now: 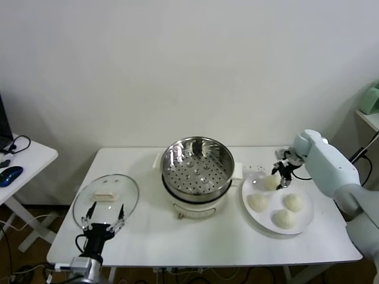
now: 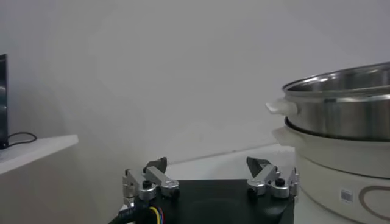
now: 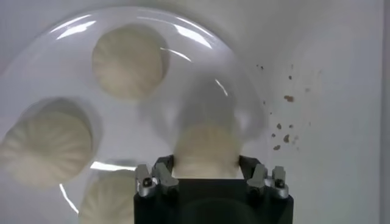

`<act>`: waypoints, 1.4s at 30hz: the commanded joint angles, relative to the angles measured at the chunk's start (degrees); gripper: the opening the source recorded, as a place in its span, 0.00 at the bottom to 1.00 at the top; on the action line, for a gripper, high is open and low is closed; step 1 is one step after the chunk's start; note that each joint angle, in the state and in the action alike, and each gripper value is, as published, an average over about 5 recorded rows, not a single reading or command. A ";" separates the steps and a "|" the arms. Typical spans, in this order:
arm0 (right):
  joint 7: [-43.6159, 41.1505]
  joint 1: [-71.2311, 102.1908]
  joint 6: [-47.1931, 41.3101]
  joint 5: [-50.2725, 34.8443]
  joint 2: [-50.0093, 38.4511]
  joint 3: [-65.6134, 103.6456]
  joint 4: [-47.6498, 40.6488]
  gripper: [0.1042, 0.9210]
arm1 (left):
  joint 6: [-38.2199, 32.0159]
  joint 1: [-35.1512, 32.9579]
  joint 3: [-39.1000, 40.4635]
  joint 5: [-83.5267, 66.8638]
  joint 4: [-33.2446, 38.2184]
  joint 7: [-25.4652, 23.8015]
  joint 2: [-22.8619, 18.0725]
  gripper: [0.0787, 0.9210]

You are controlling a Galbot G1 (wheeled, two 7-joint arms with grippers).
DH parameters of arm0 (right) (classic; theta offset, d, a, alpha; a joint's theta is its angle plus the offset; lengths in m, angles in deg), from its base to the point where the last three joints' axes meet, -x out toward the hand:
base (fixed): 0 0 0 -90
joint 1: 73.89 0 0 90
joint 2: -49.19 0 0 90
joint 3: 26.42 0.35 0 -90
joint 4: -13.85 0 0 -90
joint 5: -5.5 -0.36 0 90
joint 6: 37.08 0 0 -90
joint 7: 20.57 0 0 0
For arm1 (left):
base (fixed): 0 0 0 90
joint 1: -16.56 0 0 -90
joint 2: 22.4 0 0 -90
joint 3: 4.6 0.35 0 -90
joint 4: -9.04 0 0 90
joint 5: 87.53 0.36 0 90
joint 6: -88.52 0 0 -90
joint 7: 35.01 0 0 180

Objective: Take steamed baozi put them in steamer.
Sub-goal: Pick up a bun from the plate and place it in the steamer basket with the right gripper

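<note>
My right gripper (image 1: 282,173) hangs over the far-left part of the white plate (image 1: 299,228), which sits on the white table (image 1: 148,234) just right of the steamer (image 1: 197,175). Its fingers (image 3: 163,170) are spread with one steamed baozi (image 3: 206,152) between them; in the right wrist view the pads sit close at either side of the bun, but I cannot tell whether they press it, or whether the bun is lifted off the plate. From the head view this bun (image 1: 270,182) is the one nearest the steamer's handle.

The other three baozi lie on the same plate, apart from one another: one at the plate's left (image 1: 257,202), one at its right (image 1: 293,202), and one at the near edge (image 1: 285,219). None is inside the steamer, whose perforated tray (image 1: 195,176) shows bare steel. A few dark crumbs (image 3: 284,122) dot the table beside the plate.

My left gripper (image 1: 102,218) waits raised at the table's near-left corner, jaws wide apart and holding nothing, just in front of the glass lid (image 1: 106,198) that lies flat on the table left of the steamer. In the left wrist view its fingertips (image 2: 159,164) point toward the wall with the steamer's steel side (image 2: 341,106) at one edge. A side desk (image 1: 26,160) with a blue mouse (image 1: 10,175) stands further to my left.
</note>
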 commanded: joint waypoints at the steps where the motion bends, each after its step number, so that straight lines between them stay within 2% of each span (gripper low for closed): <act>1: -1.00 -7.71 1.50 -7.10 -4.02 -9.45 11.36 0.73 | -0.10 -0.32 0.04 0.23 0.31 -0.04 -0.03 0.88; 7: -1.90 -18.48 3.00 -11.38 -8.86 -22.29 28.30 0.73 | -0.10 -0.57 0.38 0.41 0.66 -0.17 -0.13 0.88; 14: -2.54 -27.04 9.35 -6.22 -8.99 -28.85 43.36 0.71 | 0.60 -0.80 0.96 -0.34 1.24 -0.65 0.05 0.88; 19: -2.19 -28.43 11.26 -3.26 -5.61 -29.57 48.61 0.70 | 0.43 -0.94 1.23 -0.32 1.18 -0.82 0.01 0.88; 25: -1.38 -26.11 13.08 1.67 1.63 -28.85 47.62 0.70 | 0.26 -1.27 1.76 -0.25 1.27 -1.22 0.08 0.88; 34: 0.74 -19.97 18.46 12.66 15.65 -26.94 36.14 0.70 | 0.51 -1.19 1.53 -0.63 1.58 -1.06 0.49 0.88; 42: 2.19 -17.19 20.50 17.49 19.89 -27.86 28.59 0.71 | 0.14 -1.58 2.18 -0.54 1.03 -0.91 0.53 0.88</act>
